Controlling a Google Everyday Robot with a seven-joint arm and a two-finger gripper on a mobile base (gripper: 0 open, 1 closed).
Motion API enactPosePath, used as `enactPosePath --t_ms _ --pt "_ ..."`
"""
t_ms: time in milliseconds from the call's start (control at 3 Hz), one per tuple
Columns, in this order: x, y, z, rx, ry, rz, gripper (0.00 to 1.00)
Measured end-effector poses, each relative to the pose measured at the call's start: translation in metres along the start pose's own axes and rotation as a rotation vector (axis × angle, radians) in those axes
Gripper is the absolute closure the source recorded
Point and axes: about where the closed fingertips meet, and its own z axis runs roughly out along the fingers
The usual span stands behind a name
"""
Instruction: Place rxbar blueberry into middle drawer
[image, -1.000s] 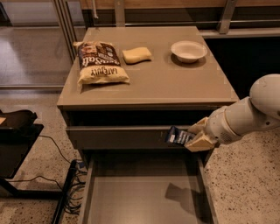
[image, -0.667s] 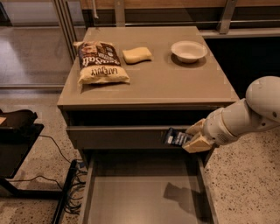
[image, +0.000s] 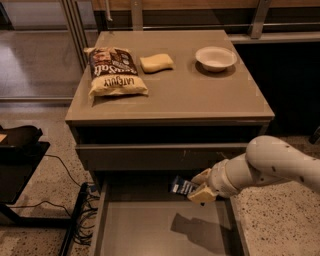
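The rxbar blueberry (image: 182, 186), a small dark navy wrapper with white text, is held by my gripper (image: 201, 186) above the back right part of the open middle drawer (image: 150, 230). The gripper is shut on the bar's right end, and the bar sticks out to the left. The drawer is pulled out, wide and shallow with a plain grey-brown floor; the arm's shadow falls on it. My white arm (image: 270, 167) reaches in from the right, just below the closed drawer front (image: 150, 156) above.
On the cabinet top (image: 200, 95) lie a brown-and-cream chip bag (image: 115, 71), a yellow sponge (image: 156, 63) and a white bowl (image: 215, 58). A black stand (image: 20, 145) and cables (image: 82, 200) are on the floor at left.
My gripper has moved down with the bar, from in front of the closed drawer front to just over the open drawer's back.
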Motion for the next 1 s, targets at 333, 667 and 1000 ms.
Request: enactPosePath --t_ms 333,667,1000 --pt "0.025 0.011 0.046 0.028 -0.022 0.02 1.0" --pt "0.052 0.013 0.086 0.082 -0.001 0.035 1.0" --pt "0.085 -0.021 0.117 0.158 0.044 0.076 1.0"
